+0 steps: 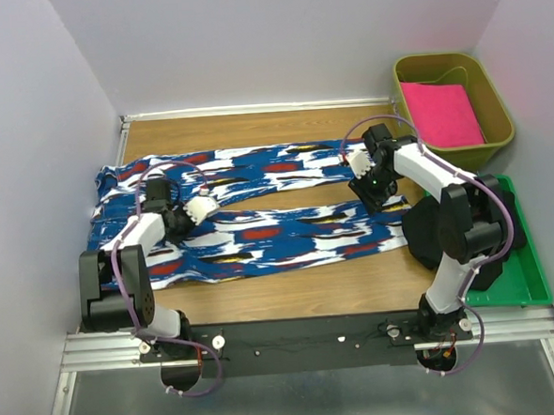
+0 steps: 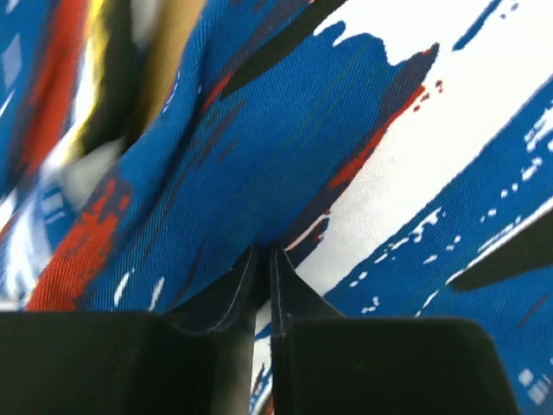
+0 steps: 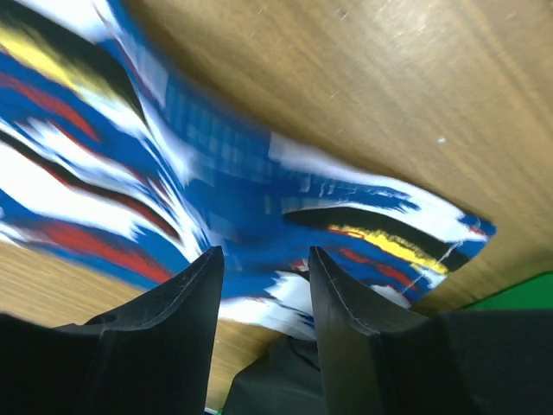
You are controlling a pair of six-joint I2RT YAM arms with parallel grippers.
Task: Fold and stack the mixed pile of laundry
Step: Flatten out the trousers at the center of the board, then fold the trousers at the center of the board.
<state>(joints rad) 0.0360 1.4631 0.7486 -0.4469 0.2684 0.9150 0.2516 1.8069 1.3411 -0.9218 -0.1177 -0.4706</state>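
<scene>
The long blue cloth [image 1: 278, 231] with white, red and black blotches lies spread across the wooden table in two long strips. My left gripper [image 1: 204, 206] rests on its left part and is shut on a raised fold of it [image 2: 259, 173], the jaws [image 2: 263, 252] pinching the fabric. My right gripper [image 1: 357, 170] is open and empty above the cloth's right part [image 3: 259, 207], fingers apart [image 3: 263, 255]. A dark shape [image 3: 276, 380], perhaps the black garment, shows below the fingers; in the top view the right arm mostly hides it [image 1: 416, 229].
An olive bin [image 1: 451, 60] at the back right holds a folded bright pink cloth [image 1: 441, 113]. A green tray [image 1: 526, 277] lies along the right edge, also seen in the right wrist view [image 3: 518, 294]. Bare wood [image 1: 253, 129] shows behind the cloth.
</scene>
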